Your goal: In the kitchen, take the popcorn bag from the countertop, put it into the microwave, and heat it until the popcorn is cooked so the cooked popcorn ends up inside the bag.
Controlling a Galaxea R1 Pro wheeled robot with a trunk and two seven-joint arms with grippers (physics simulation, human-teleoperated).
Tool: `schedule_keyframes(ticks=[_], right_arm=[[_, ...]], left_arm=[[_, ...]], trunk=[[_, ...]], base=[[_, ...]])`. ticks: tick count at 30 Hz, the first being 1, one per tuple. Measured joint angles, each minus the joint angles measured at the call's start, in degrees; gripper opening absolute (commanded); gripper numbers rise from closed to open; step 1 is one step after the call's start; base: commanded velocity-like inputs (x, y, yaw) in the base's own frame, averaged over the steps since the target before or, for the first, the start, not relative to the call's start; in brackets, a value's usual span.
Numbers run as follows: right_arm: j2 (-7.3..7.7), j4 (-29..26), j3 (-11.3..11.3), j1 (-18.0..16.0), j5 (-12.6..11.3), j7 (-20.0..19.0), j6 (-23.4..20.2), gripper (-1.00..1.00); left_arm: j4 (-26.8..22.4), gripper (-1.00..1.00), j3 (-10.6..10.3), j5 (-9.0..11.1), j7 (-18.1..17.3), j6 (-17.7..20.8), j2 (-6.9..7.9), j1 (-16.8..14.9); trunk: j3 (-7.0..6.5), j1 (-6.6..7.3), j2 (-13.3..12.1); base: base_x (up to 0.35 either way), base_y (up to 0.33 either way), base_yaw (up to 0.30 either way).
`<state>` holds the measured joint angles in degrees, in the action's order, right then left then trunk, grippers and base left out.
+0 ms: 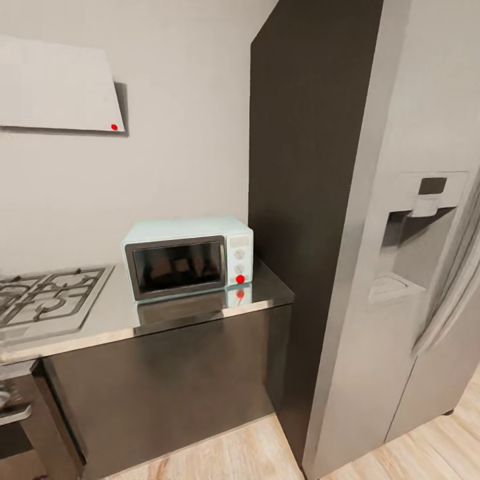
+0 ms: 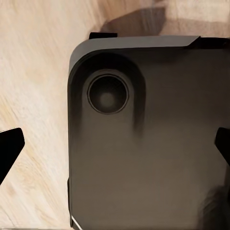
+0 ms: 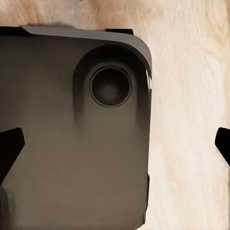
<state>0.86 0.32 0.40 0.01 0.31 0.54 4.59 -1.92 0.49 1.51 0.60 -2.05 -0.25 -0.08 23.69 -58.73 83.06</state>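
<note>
The pale mint-blue microwave (image 1: 189,257) stands on the grey countertop (image 1: 267,290) against the wall, its dark glass door shut and a red light lit by its white knobs. The popcorn bag and the popcorn are out of view. In the left wrist view my left gripper (image 2: 117,148) is open, its dark fingertips (image 2: 10,148) far apart above my own dark base (image 2: 143,143) and the wood floor. In the right wrist view my right gripper (image 3: 117,148) is open too, over the same base (image 3: 72,143), with nothing between the fingers.
A grey gas hob (image 1: 47,297) lies left of the microwave under a pale hood (image 1: 57,87). A tall dark panel (image 1: 307,167) and a grey fridge (image 1: 413,267) stand right of the counter. Dark cabinets (image 1: 167,387) sit below, over the light wood floor (image 1: 233,453).
</note>
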Motion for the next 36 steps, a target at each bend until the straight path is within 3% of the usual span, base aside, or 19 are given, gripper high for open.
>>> schedule_keyframes(ticks=[9, 12, 14, 17, 36], right_arm=[[-0.20, 0.0, 0.1, 0.0, 0.1, 0.0, -0.3, 1.00], [-0.30, 0.0, 0.1, 0.0, 0.0, 0.1, -0.5, 1.00], [-0.30, 0.0, 0.1, 0.0, 0.1, 0.1, -0.4, 1.00], [-0.26, 0.0, 0.1, 0.0, 0.1, 0.0, -0.2, 1.00], [-0.14, -0.1, 0.2, 0.0, 0.1, 0.0, -0.1, 1.00]], left_arm=[[-0.6, 1.00, 0.3, 0.7, -0.1, -0.1, -0.11, 0.0], [-1.4, 1.00, 0.5, 6.3, -0.1, -0.1, -0.25, 0.0], [-1.5, 1.00, 0.4, 12.4, -0.4, -0.1, -0.08, 0.0], [-1.5, 1.00, 0.0, 15.2, -0.6, -0.1, -0.11, 0.0], [-1.5, 1.00, -0.4, 15.6, -0.7, -0.1, -0.34, 0.0]], trunk=[[0.00, 0.00, 0.0], [0.00, 0.00, 0.0], [0.00, 0.00, 0.0], [0.00, 0.00, 0.0], [0.00, 0.00, 0.0]], base=[[0.000, 0.000, 0.274], [0.000, 0.000, 0.256], [0.000, 0.000, 0.226], [0.000, 0.000, 0.215], [0.000, 0.000, 0.210]])
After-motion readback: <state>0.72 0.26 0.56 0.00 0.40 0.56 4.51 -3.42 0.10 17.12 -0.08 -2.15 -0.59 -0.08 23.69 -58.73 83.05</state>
